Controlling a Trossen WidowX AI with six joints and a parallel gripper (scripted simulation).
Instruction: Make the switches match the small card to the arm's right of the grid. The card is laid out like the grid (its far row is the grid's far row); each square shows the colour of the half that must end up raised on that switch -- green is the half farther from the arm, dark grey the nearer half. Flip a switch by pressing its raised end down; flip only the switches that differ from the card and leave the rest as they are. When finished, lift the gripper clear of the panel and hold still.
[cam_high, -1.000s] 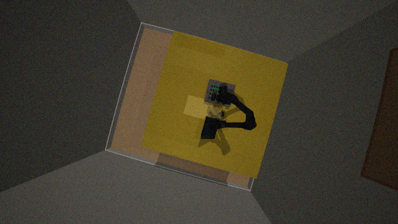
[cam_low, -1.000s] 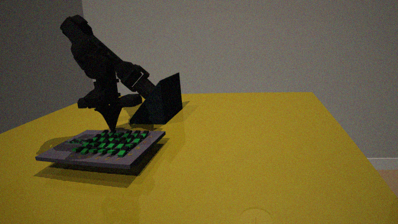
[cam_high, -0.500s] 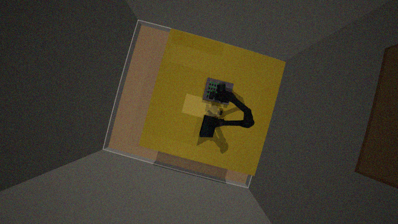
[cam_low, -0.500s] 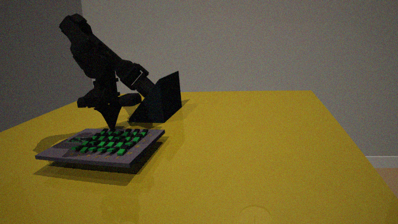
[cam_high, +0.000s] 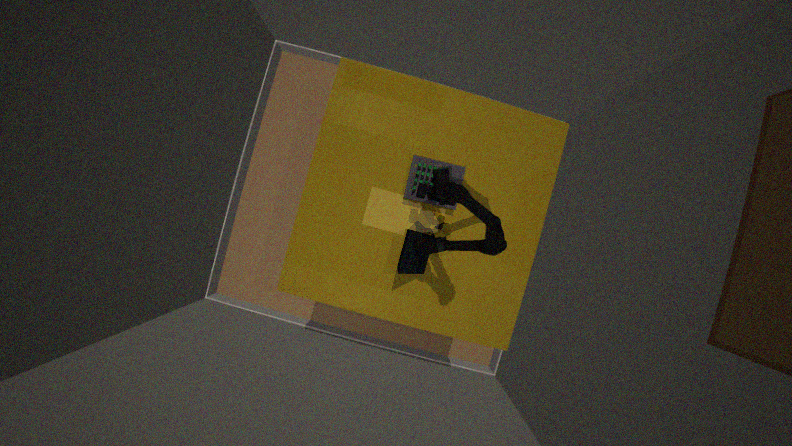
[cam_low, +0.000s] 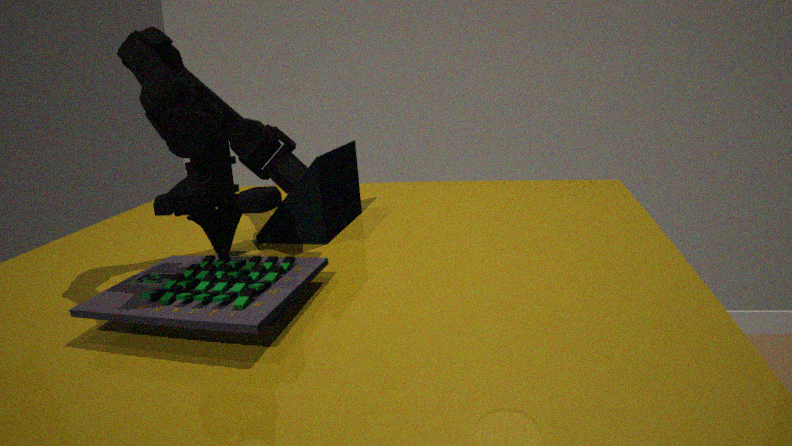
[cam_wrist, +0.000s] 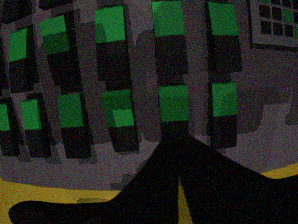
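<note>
My gripper (cam_low: 223, 258) (cam_wrist: 174, 139) is shut and empty. Its tips are at the dark near half of a switch (cam_wrist: 173, 103) in the nearest row, second from the right in the wrist view; whether they touch it I cannot tell. The grey panel (cam_high: 459, 172) (cam_low: 110, 314) (cam_wrist: 60, 176) carries several rows of green and dark switches. The rightmost switch (cam_wrist: 224, 100) of that row is just right of the tips. The small card (cam_low: 149, 278) (cam_wrist: 254, 31) shows at the wrist view's upper right, partly cut off. The arm hides part of the panel in the top view.
The panel lies on the yellow table top (cam_high: 354, 138) (cam_low: 498, 310). The black arm base (cam_high: 412, 257) (cam_low: 332, 193) stands behind the panel in the exterior view. Neighbouring switches stand close to the fingertips. The arm's shadow falls across the panel and table.
</note>
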